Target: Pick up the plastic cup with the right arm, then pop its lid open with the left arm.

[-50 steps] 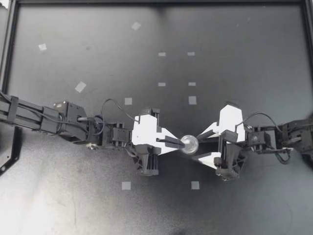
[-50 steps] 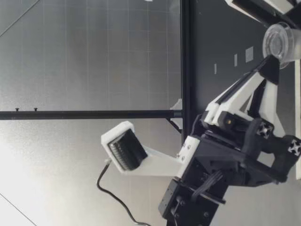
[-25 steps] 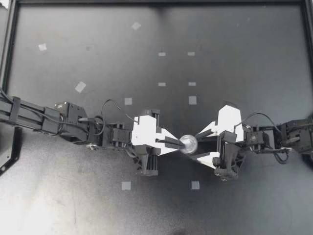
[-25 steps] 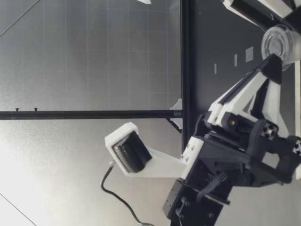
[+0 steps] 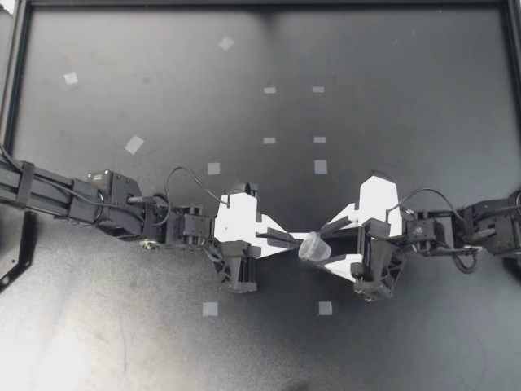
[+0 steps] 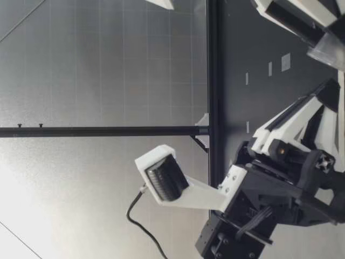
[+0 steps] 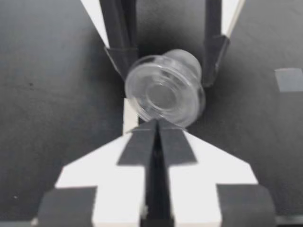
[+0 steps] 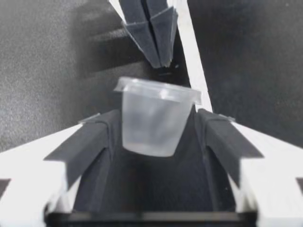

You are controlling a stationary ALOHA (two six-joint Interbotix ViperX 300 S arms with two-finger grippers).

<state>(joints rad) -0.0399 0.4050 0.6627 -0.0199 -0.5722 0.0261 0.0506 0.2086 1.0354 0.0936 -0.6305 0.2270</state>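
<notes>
A small clear plastic cup point(image 5: 313, 247) hangs tilted at the table's middle, its mouth turned toward my left gripper point(image 5: 295, 240). That gripper is shut, its tips meeting at the cup's rim. In the left wrist view the cup point(image 7: 163, 92) faces me mouth-on just past the left gripper point(image 7: 157, 124). My right gripper point(image 5: 326, 244) is open, one finger on each side of the cup. In the right wrist view the cup point(image 8: 151, 118) sits base-first between the fingers point(image 8: 90, 137) with a gap on both sides. The low view shows the cup point(image 6: 329, 51) close above the table.
White tape squares point(image 5: 210, 309) point(image 5: 325, 308) point(image 5: 133, 145) dot the black table point(image 5: 391, 98). A black frame rail point(image 5: 15, 81) runs along the table's left edge and back. The black bracket point(image 5: 23, 252) at the left edge is my left arm's mount.
The cup has tipped from mouth-up to leaning toward my left gripper. Both arms have sunk a little, and the right gripper has edged left around the cup.
</notes>
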